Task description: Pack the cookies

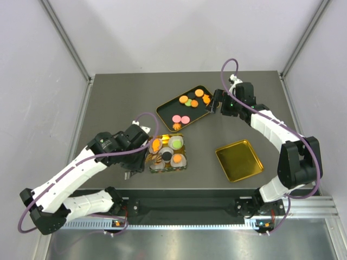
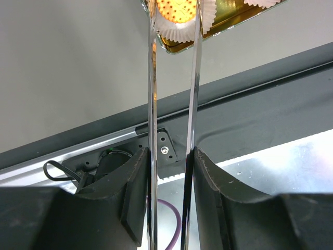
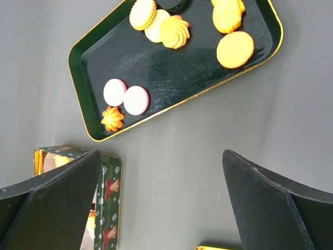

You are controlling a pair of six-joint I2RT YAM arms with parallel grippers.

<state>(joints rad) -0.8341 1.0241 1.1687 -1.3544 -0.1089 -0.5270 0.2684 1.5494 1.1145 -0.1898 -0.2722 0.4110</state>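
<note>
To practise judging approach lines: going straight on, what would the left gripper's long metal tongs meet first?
Probably the round orange cookie in its white fluted paper cup, though depth is unclear.

Dark grey matte bench (image 1: 119, 97). Bears three things directly: black gold-rimmed tray (image 1: 167, 112) toward the far middle; patterned tin (image 1: 168, 170) just beside it on the near side; shallow gold tray (image 1: 238, 160) at right, well apart.

Orange, pink, green cookies (image 3: 235, 49) flat, scattered in dark tray (image 3: 177, 73).
</note>
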